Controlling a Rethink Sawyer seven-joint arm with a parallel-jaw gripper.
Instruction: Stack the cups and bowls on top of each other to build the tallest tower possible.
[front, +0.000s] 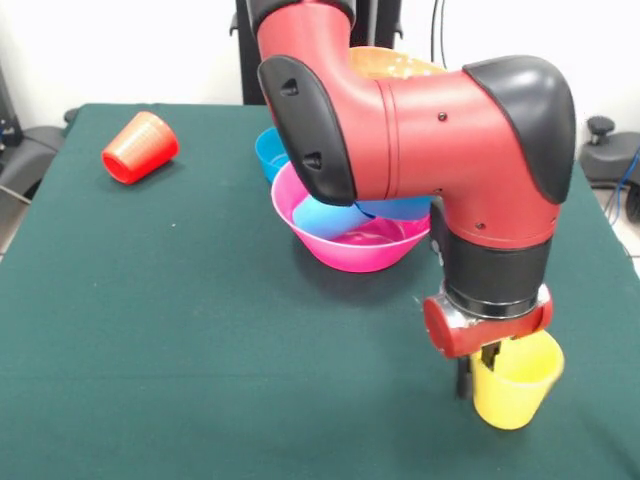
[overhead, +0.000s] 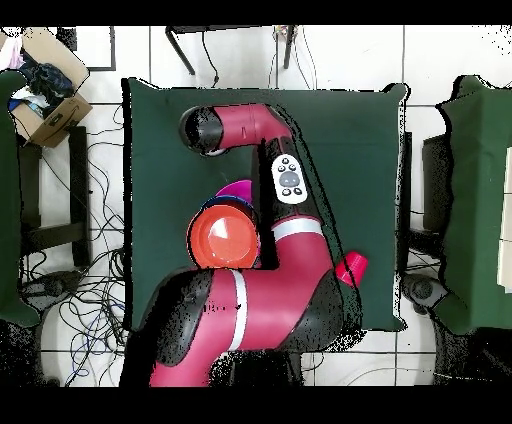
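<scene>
The claw (front: 478, 372) reaches down at the near right of the green counter (front: 180, 330) and grips the yellow cup (front: 513, 385) by its rim — one dark finger runs down outside the cup's wall, the other goes inside. The cup is upright, mouth up; whether its base touches the cloth cannot be told.

Behind it, mid-counter, sits the large pink bowl (front: 352, 248) with blue pieces (front: 335, 216) nested inside, largely hidden by the red arm (front: 420, 130).

The red cup (front: 140, 147) lies on its side at the far left, well apart from the rest — seen from overhead, it (overhead: 351, 269) peeks out beside the arm.
</scene>
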